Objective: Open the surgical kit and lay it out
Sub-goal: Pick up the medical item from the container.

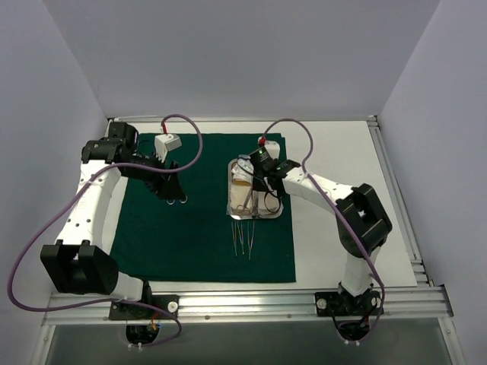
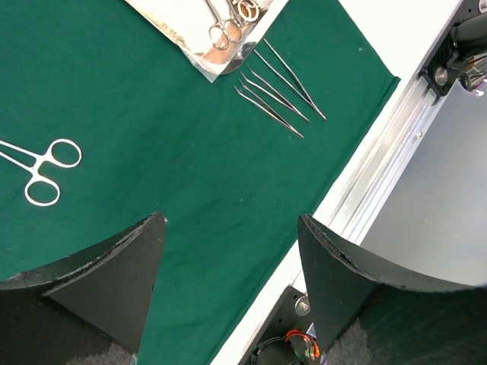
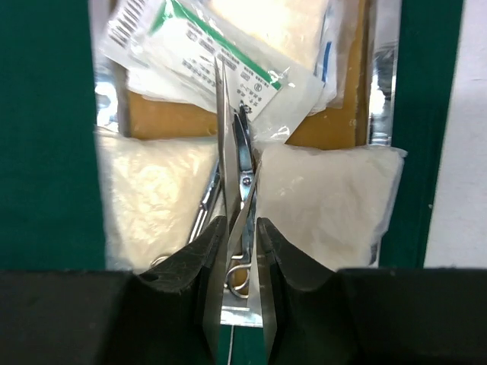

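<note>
Steel tray [image 3: 384, 72]: instruments under right hand [image 3: 240, 225] (part open)

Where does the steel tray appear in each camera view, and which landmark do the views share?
Top external: steel tray right of centre, on the dark green cloth.
Left wrist: one corner of the steel tray at the top edge.
Right wrist: the steel tray fills the middle, shiny rim at right.
Shared landmark: the dark green cloth under it.
</note>
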`<state>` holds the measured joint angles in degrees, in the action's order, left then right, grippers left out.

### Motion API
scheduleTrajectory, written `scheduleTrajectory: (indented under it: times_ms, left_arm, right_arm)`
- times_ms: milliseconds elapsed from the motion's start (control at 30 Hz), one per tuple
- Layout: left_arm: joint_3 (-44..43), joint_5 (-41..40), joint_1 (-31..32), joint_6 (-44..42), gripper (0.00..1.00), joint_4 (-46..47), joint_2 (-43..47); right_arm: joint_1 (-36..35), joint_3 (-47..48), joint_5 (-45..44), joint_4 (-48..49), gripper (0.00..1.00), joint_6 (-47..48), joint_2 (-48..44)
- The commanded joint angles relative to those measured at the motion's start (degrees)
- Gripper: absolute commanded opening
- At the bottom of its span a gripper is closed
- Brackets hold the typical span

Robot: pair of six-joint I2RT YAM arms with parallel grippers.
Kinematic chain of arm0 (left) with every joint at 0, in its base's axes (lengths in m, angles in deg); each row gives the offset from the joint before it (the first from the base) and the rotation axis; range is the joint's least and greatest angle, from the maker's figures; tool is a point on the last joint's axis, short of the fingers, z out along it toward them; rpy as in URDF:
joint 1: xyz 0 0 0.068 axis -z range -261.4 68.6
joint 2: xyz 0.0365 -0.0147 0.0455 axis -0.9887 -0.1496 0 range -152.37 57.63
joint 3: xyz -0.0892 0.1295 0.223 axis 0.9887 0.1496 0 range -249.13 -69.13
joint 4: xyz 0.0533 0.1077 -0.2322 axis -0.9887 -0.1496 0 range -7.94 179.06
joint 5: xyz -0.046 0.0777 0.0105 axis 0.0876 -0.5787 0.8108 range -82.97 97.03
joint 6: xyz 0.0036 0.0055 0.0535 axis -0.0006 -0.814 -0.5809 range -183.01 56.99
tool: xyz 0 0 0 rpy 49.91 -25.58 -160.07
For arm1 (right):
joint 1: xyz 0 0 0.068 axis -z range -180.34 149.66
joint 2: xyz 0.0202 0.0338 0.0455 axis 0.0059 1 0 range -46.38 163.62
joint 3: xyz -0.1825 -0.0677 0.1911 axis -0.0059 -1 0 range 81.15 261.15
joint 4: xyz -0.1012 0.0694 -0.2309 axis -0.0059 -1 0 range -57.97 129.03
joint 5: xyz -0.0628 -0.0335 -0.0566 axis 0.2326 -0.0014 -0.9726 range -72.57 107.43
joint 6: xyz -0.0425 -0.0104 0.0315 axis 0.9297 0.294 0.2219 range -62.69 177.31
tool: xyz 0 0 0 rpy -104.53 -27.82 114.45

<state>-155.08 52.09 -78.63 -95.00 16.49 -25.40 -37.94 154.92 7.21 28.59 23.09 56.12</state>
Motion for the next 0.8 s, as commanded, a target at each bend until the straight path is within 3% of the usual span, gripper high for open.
scheduleTrajectory:
  times_ms: [0,767]
  left_arm:
    - [0.0,0.0,-0.7,-0.6,0.79,1.1,-0.6]
    - [-0.2,1.1,-1.4,-1.6,0.79,0.8,-2.0]
  right_arm:
    - [-0.5,3.6,-0.4,-0.5,0.19,1.8,2.9]
    - [-1.5,1.3,2.8,2.9,0.20,1.3,8.9]
